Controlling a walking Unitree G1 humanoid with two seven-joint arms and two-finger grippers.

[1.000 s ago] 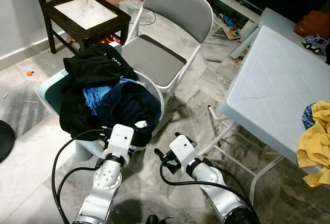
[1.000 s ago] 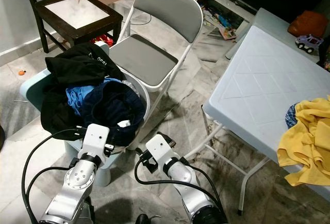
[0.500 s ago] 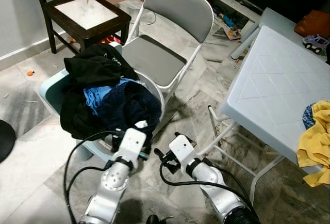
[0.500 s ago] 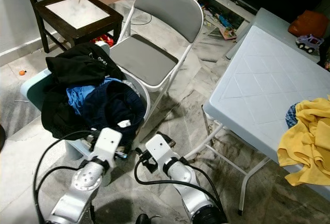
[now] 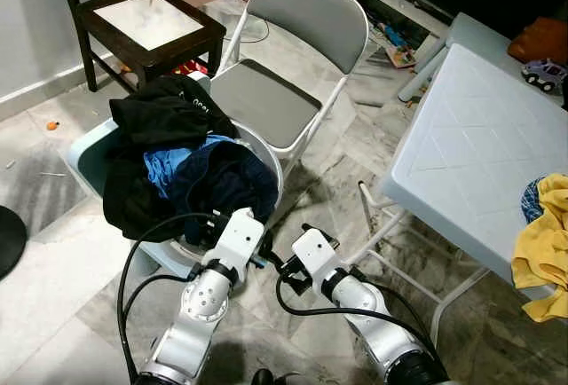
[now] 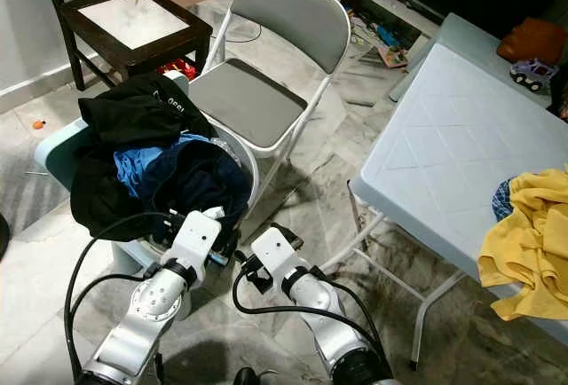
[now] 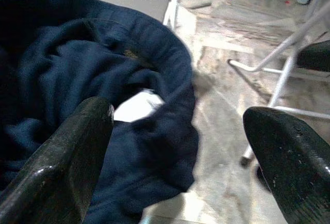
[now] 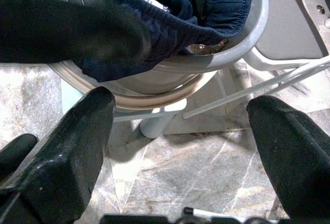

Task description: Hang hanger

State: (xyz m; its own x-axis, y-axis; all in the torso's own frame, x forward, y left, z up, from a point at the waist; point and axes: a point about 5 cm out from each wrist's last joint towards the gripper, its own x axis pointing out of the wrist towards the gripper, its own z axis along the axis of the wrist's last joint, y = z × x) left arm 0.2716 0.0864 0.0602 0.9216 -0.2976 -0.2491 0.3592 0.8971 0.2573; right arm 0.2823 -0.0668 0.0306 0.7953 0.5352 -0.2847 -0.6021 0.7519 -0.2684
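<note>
Currently both silver arms reach forward and low over the marble floor [image 5: 80, 305], forearms bent in toward each other. Left gripper [image 7: 178, 131] is angled up at the near rim of the pale blue laundry basket [image 5: 89, 150]; its two black fingers [image 7: 67, 157] are spread wide, nothing between them, framing the navy garment [image 7: 77, 79] that spills over the basket edge. Right gripper [image 8: 180, 131] sits just beside the left one, lower, pointing at the basket's base; its fingers [image 8: 67, 146] are also spread apart and empty. A black garment [image 5: 164, 114] and a light blue one [image 5: 160, 168] lie heaped in the basket. No hanger can be made out among the clothes. A grey folding chair [image 5: 284, 74] stands just behind the basket, a dark wooden chair [image 5: 146, 26] further back, and a white table [image 5: 470, 154] carries yellow cloth [image 5: 543, 243].
</note>
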